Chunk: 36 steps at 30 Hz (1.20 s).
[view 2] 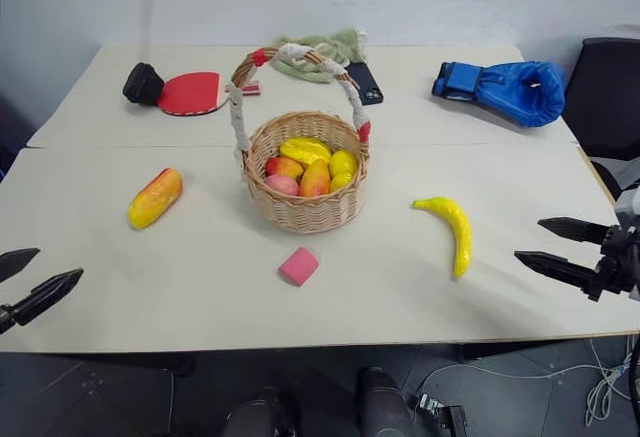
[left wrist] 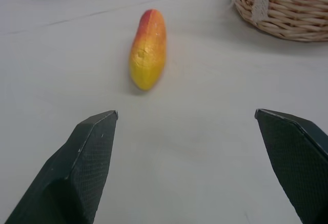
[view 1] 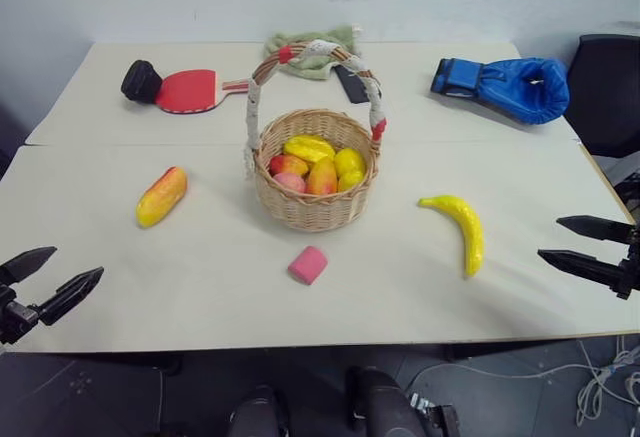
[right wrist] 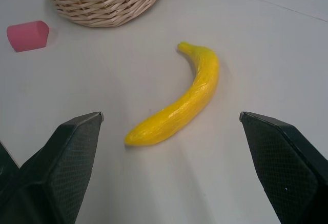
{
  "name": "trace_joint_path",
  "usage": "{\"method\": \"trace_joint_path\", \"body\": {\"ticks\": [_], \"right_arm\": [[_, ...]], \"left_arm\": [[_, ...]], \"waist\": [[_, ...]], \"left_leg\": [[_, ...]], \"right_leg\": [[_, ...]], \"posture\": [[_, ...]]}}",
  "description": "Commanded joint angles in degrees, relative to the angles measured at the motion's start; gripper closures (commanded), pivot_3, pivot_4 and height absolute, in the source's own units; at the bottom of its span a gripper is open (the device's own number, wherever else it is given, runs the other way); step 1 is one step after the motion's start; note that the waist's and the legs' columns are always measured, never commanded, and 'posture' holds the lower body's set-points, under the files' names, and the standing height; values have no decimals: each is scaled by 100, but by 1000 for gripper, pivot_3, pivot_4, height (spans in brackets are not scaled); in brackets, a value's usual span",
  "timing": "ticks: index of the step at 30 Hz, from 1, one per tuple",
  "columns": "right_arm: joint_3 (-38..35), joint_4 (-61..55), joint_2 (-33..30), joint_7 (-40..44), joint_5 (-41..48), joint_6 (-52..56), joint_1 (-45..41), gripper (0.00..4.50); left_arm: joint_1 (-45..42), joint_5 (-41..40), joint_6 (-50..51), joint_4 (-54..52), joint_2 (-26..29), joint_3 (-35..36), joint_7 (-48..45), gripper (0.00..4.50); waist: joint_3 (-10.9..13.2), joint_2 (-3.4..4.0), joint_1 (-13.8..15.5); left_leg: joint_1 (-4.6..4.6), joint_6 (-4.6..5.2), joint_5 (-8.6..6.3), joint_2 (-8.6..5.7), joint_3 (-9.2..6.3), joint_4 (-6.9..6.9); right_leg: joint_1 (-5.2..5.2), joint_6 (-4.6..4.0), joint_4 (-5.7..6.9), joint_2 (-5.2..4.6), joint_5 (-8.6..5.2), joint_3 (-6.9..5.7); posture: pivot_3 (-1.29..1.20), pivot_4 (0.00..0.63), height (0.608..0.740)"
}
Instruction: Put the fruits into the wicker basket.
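Observation:
The wicker basket (view 1: 314, 209) stands mid-table with several fruits inside and a tall cloth-wrapped handle. A yellow-orange mango (view 1: 161, 196) with a red end lies on the table left of it. A curved yellow banana (view 1: 461, 228) lies to its right. My left gripper (view 1: 50, 277) hovers open near the table's front left edge, and the mango (left wrist: 148, 48) lies ahead of its fingers. At the front right edge my right gripper (view 1: 575, 242) stands open, with the banana (right wrist: 179, 99) lying just beyond its fingertips.
A small pink block (view 1: 308, 264) sits in front of the basket. At the back lie a red paddle (view 1: 186, 89), a green cloth (view 1: 312, 52), a dark phone (view 1: 351, 84) and a blue boxing glove (view 1: 505, 85). A black chair (view 1: 610, 92) stands at the right.

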Motion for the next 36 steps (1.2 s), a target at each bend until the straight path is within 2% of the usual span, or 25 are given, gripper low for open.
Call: {"method": "trace_joint_path", "body": {"ticks": [1, 22, 26, 30, 33, 36], "right_arm": [[-81, -2, -98, 35, -9, -123, -12, 55], [-321, -144, 11, -287, -61, -324, 394, 55], [-268, -982, 53, -486, 311, -21, 269, 55], [240, -2143, 292, -945, 732, 379, 22, 55], [1019, -3033, 633, -1427, 984, 714, -223, 55], [1860, -3619, 984, -1887, 888, 878, -474, 55]], "left_arm": [[51, -23, -52, -165, 80, -8, -4, 0], [-437, -40, 171, -277, 435, -656, 163, 0], [-877, -506, 539, -853, 675, -1167, 18, 0], [-1410, -532, 591, -1137, 1085, -1940, -222, 0], [-1823, -791, 694, -1138, 1478, -2335, -736, 0], [-2152, -678, 580, -1015, 1812, -2672, -1115, 0]], "waist": [[0, 0, -3], [0, 1, -1], [0, 1, 1], [0, 1, 10], [0, 1, -2], [2, 5, -4]], "left_leg": [[0, 1, 0, 1, 0, 0], [1, 2, 3, 0, 2, 0], [1, -2, 3, 0, 2, 0], [2, -24, 4, 0, -1, 1], [1, -34, 5, 7, -1, -2], [-2, -39, 12, 12, 1, -3]], "right_leg": [[0, 0, 0, 1, 0, 0], [-2, 9, 3, 4, 5, 0], [-2, 15, 8, 4, 8, 0], [-2, 18, 15, 7, 10, 1], [-8, 12, 20, 19, 7, 0], [-21, 3, 32, 27, 1, 0]], "posture": [[0, 150, 740], [0, 150, 740], [0, 150, 740], [0, 150, 740], [0, 150, 740], [0, 150, 740]]}}
